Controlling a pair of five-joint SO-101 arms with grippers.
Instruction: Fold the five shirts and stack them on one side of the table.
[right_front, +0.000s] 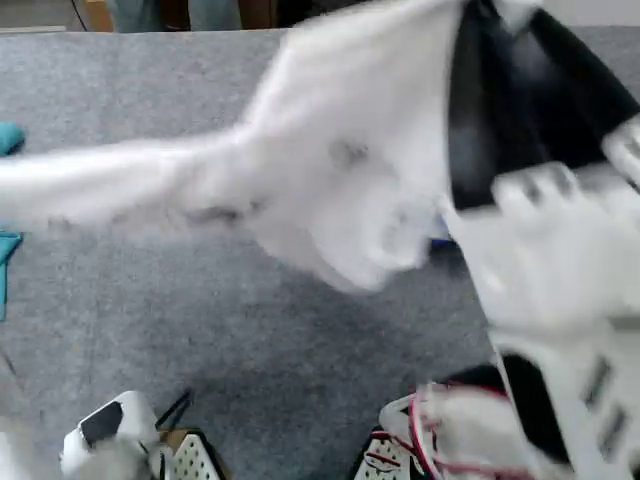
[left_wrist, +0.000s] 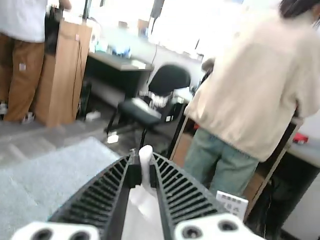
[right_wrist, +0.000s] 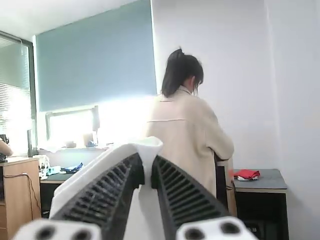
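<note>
- Underneath everything, the grey table (right_front: 250, 350), its felt-like top running across the whole high view.
- Lifted clear of that table, a white shirt (right_front: 340, 190). Hanging in the air over the middle and far part, stretched sideways from the left edge of the high view to right of centre. One long part trailing out leftward, a rounded fold sagging lowest near the centre. Too blurred to make out collar or seams.
- Close under the high camera on the right side, a white and black arm (right_front: 560, 260), overlapping the shirt's right end. Impossible to tell from that view which of the two.
- Raised well above the table and facing out into the room, the left pincer (left_wrist: 144, 161). Black ribbed jaws clamped tight on a strip of the white shirt, cloth poking up past the tips and hanging down between the jaws.
- Held high as well and facing the room's far wall, the right pincer (right_wrist: 147, 162). Jaws closed on white shirt cloth, with a fold sticking out over the tips and draped along one jaw.
- Flat on the table at the left edge of the high view, a teal cloth (right_front: 8, 255), well apart from the lifted shirt and cut off by the frame.
- At the near edge, right of centre, a red, white and black bundle (right_front: 400, 450), too blurred to identify.
</note>
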